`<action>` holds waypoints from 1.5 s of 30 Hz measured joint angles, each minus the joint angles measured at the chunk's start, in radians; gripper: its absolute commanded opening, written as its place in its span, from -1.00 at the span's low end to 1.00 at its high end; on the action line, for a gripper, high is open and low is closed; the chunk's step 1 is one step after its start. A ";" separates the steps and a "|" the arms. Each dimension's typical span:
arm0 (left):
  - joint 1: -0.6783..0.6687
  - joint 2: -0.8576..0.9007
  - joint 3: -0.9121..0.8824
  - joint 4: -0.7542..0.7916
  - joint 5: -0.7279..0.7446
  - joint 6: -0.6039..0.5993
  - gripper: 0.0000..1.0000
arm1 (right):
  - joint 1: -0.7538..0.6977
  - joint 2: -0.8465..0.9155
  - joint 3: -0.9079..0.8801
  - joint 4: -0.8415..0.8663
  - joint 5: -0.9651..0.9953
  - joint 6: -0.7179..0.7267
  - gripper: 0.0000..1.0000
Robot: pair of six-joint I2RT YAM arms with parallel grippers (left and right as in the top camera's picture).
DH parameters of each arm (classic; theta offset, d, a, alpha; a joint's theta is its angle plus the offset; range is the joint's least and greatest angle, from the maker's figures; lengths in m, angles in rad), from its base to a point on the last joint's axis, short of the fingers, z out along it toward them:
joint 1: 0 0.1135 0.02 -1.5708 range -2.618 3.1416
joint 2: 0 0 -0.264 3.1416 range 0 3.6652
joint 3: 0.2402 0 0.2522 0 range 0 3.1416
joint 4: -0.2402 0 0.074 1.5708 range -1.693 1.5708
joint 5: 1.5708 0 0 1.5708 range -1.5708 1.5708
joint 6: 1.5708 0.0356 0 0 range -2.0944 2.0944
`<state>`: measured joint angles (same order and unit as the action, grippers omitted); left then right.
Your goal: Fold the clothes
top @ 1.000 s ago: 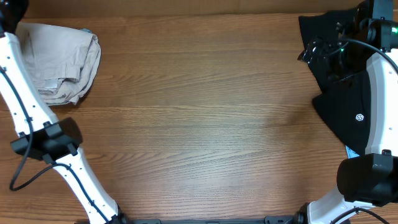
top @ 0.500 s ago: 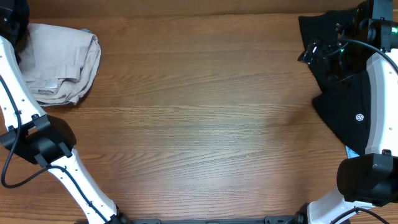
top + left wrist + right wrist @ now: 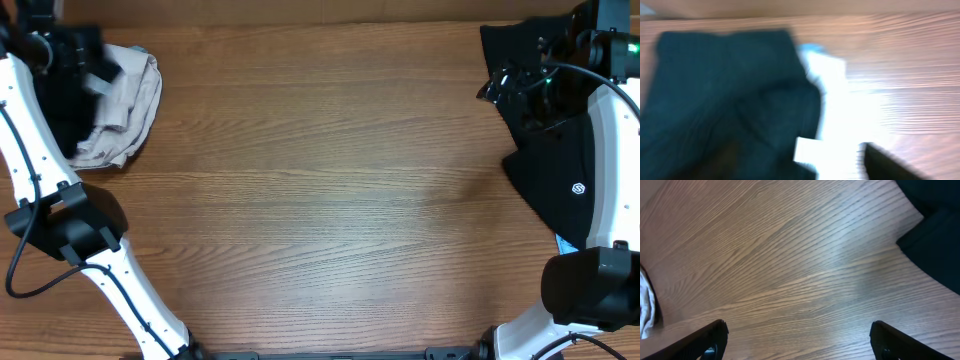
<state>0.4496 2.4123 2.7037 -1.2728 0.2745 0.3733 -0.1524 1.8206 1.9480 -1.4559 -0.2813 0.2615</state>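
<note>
left arm (image 3: pixel 30 150): elbow low at near-left, forearm reaching up to far-left corner | left claw (image 3: pixel 82 58): motion-blurred, jaw state unreadable | right arm (image 3: pixel 610 160): rising along right edge, wrist at far-right corner | right claw (image 3: pixel 800 345): fingertips wide apart, bare surface (image 3: pixel 790 270) between them

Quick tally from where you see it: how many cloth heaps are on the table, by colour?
Black: 2, the black heap at the right edge and the black cloth lying on the beige one.
Beige: 1, the beige garment at far left.
Total: 3
</note>
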 measured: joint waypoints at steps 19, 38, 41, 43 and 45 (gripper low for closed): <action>-0.170 -0.010 0.106 -0.139 0.411 -0.083 1.00 | 0.033 -0.007 0.189 -0.162 0.039 -0.102 1.00; -0.448 -0.151 0.190 -0.155 0.225 -0.184 1.00 | 0.033 -0.583 0.446 -0.239 0.106 -0.124 1.00; -0.451 -0.151 0.190 -0.156 0.221 -0.185 1.00 | 0.032 -0.620 0.446 -0.240 0.105 -0.124 1.00; -0.451 -0.151 0.190 -0.156 0.221 -0.185 1.00 | 0.032 -0.635 0.446 -0.240 0.105 -0.124 1.00; -0.450 -0.151 0.190 -0.156 0.220 -0.185 1.00 | 0.033 -0.643 0.446 -0.239 0.105 -0.124 1.00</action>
<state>-0.0006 2.2612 2.8937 -1.4292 0.4942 0.1886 -0.1196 1.1774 2.3936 -1.6951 -0.1761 0.1371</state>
